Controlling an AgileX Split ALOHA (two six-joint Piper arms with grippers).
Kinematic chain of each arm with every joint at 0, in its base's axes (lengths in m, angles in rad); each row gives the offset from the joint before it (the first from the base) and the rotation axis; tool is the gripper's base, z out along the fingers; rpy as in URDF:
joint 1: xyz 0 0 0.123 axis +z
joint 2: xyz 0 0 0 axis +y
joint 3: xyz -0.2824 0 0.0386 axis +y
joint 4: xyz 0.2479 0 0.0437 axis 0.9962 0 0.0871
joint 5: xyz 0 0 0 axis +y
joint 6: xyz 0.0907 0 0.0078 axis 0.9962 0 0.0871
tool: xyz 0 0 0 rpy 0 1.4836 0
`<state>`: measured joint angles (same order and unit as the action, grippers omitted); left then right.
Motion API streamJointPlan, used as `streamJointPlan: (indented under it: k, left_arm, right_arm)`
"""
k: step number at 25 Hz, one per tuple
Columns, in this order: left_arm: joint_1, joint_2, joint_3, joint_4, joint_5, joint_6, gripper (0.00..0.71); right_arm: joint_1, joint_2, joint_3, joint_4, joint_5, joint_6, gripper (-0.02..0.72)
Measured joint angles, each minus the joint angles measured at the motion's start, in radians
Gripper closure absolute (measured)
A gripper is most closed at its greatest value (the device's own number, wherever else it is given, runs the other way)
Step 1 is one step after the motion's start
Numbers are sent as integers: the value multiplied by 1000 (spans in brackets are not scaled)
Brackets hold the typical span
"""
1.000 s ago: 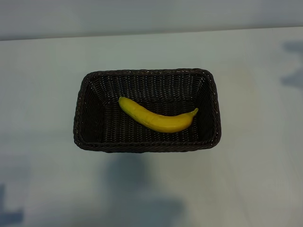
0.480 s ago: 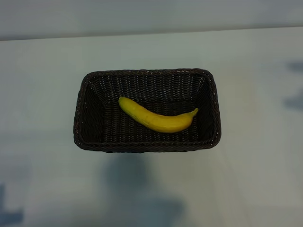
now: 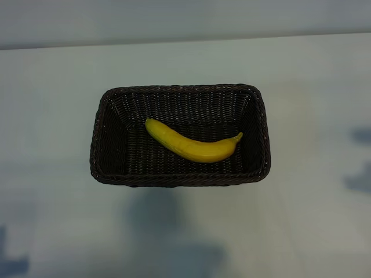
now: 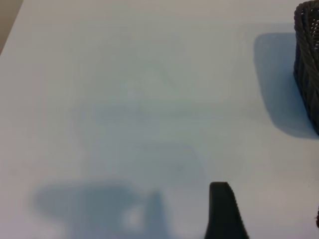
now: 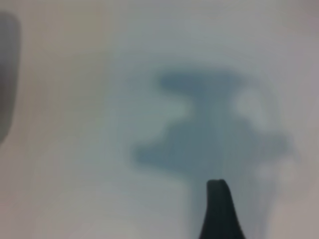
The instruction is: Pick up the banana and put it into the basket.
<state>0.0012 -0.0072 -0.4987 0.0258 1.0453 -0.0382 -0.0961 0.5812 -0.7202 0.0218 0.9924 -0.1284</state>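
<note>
The basket sits on the desk, near the middle of the exterior view. The banana lies inside it on the floor, running from left of centre toward the right wall, its stem end at the right. In the left wrist view one basket corner shows, apparently well apart from that arm's pincer.

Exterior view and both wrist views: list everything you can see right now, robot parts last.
Curved bright-yellow banana: one, yellow, lying inside the basket, stem tip toward the right arm's side.
Rectangular dark-brown woven wicker basket: one, dark brown, middle of the table; its corner shows in the left wrist view.
Table: one, white, carrying the basket.
Left gripper: one dark finger showing, over bare table beside the basket, holding nothing.
Right gripper: one dark finger showing, over bare table, holding nothing.
</note>
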Motion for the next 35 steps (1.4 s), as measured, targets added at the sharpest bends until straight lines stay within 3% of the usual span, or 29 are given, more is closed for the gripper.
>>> streamJointPlan:
  k: [14,20,35]
  left_arm:
    - [0,0,0,0,0,-1,231]
    - [0,0,0,0,0,-1,231]
    - [0,0,0,0,0,-2,231]
  right_arm:
    - [0,-274,137,38,68,-18,215]
    - [0,-417,232,39,79,5,215]
    - [0,-588,236,40,87,13,215]
